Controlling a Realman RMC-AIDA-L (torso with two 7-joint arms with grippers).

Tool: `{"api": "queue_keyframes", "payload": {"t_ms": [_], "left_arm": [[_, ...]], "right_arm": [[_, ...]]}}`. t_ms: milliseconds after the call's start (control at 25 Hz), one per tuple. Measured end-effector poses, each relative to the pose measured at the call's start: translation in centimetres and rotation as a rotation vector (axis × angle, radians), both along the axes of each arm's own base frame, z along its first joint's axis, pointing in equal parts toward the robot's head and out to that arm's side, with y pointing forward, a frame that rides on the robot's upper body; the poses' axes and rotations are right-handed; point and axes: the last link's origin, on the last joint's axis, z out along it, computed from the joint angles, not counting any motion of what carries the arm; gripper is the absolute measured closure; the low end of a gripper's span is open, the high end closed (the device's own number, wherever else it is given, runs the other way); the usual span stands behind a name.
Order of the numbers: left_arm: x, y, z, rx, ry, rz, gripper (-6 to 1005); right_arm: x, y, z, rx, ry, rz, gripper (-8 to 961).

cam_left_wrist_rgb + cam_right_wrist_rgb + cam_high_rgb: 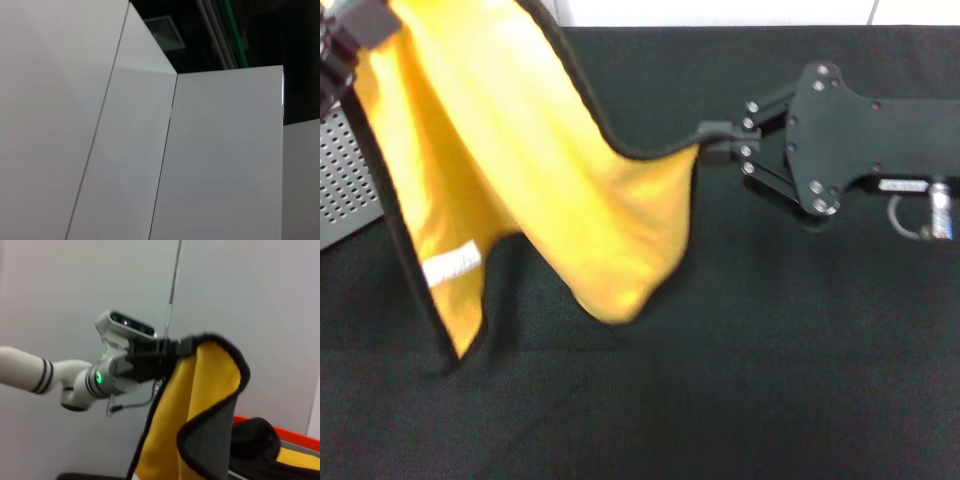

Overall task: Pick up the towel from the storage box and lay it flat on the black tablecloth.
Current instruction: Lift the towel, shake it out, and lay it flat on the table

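Note:
The yellow-orange towel [530,170] with black edge trim and a small white label hangs stretched in the air between my two grippers, sagging over the black tablecloth [770,350]. My left gripper [360,25] is shut on its top corner at the upper left. My right gripper [715,143] is shut on the other corner near the middle. The right wrist view shows the left gripper [170,352] pinching the towel [210,400], with its grey back showing. The light grey perforated storage box [345,185] stands at the left edge, partly behind the towel.
A white wall runs behind the table's far edge [720,12]. The left wrist view shows only white panels [150,150] and a dark ceiling.

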Motion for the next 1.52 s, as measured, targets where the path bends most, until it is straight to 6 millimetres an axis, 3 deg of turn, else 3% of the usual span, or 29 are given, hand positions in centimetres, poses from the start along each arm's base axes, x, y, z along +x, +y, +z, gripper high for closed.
{"api": "queue_keyframes", "payload": {"t_ms": [400,720,1160,1400,1520], "left_arm": [[-1.6,-3.3,0.5,-0.084,-0.02,0.018,961],[-2.3,-4.3,-0.4,-0.166,-0.078,0.018,960],[-3.1,-5.3,-3.3,-0.288,-0.079,0.046,960],[-3.8,-5.7,-3.5,-0.322,-0.058,0.075,960],[-4.5,-5.7,-3.3,-0.334,-0.058,0.099,960]], "right_arm": [[1.3,-4.3,2.9,-0.105,0.024,-0.019,944],[2.8,-7.2,5.4,-0.213,0.061,0.0,944],[4.3,-8.3,6.0,-0.297,0.084,-0.026,943],[4.9,-8.4,5.8,-0.349,0.128,-0.058,943],[5.6,-7.3,5.4,-0.369,0.176,-0.124,943]]}}
